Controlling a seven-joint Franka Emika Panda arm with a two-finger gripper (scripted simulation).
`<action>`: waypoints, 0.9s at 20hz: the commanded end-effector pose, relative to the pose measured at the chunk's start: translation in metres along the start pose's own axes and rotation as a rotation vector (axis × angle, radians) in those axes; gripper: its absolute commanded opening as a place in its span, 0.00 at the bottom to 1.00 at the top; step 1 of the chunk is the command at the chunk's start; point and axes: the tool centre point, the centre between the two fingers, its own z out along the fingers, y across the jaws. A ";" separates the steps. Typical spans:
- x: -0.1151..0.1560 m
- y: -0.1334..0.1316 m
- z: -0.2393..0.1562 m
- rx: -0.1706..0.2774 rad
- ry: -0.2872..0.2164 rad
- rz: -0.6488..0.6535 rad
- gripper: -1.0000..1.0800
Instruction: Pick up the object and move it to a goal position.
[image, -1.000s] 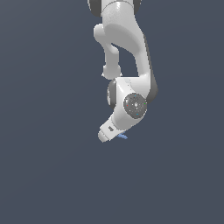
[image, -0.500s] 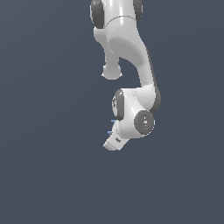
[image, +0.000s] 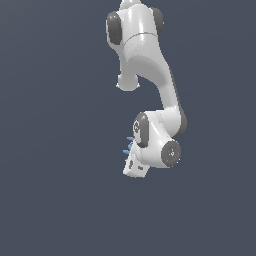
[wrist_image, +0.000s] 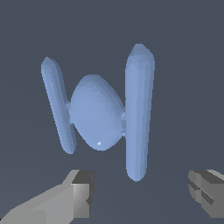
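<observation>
Plain dark grey-blue ground lies open on every side of the arm (image: 150, 95), with no edges in sight. The object (wrist_image: 98, 113) is smooth, light blue: a rounded middle between two flat, elongated lobes running roughly parallel. It lies just beyond the gripper (wrist_image: 144, 197), whose grey fingers (wrist_image: 81, 192) stand wide apart, holding nothing; in the exterior view it peeks out at the wrist's left.

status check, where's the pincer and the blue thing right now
Pincer open, fingers apart, nothing held. Light-blue object ahead of the fingers, not between them. In exterior view it peeks out beside the wrist. Nothing in the way.
</observation>
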 end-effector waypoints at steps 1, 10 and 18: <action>0.001 0.001 0.003 0.009 -0.021 -0.043 0.81; 0.002 0.003 0.007 0.026 -0.054 -0.112 0.81; 0.001 0.003 0.015 0.025 -0.053 -0.110 0.81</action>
